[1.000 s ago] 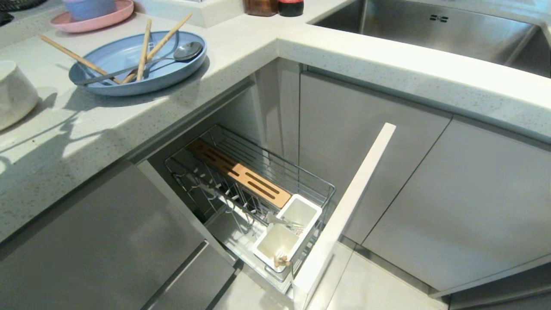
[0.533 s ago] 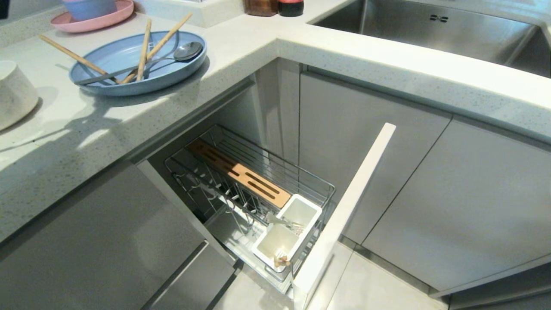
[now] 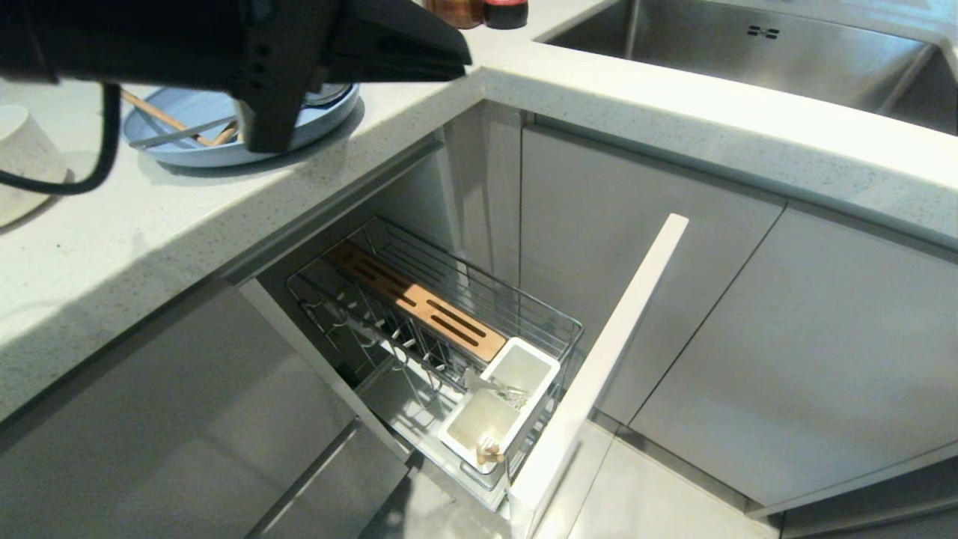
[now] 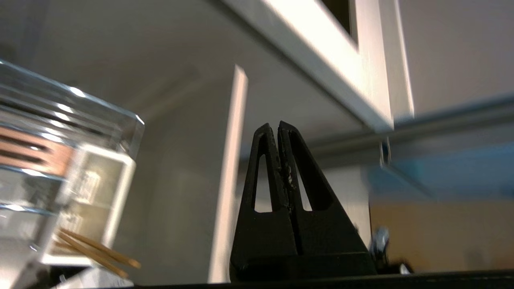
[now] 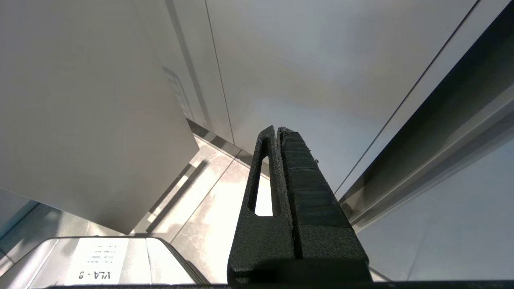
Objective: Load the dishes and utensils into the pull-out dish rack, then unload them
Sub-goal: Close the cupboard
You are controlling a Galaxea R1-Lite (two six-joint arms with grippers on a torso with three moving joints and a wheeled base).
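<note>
**Chrome rack pulled out, left arm over the plate**

Chrome wire makes up the rack (image 3: 419, 329), which stands pulled out of the corner cabinet below the counter (image 3: 112, 254). Its pale front panel (image 3: 599, 367) slants across the floor side. A slotted bamboo strip (image 3: 415, 299) runs along one side, and two white cups (image 3: 498, 408) sit just behind the panel; metal cutlery (image 3: 494, 388) lies across the wall between them. The prongs hold no dishes.

Up on the counter, the blue plate (image 3: 187, 146) sits near the corner edge with chopsticks (image 3: 161, 118) and grey cutlery resting in it. The off-white bowl (image 3: 26, 161) stands beside it at the picture's left border, apart from the plate.

The left gripper (image 4: 277, 128) is clenched on nothing, fingertips pressed together; its dark arm spans the head view above the plate, hiding much of it. The right gripper (image 5: 277, 130) is also clenched and empty, hanging low by the cabinet fronts over the tiled floor.

A label on the robot's base (image 5: 94, 259) reads "VLA - 9", shown upside down. The sink (image 3: 748, 52) lies beyond the counter corner, well apart from the rack.
</note>
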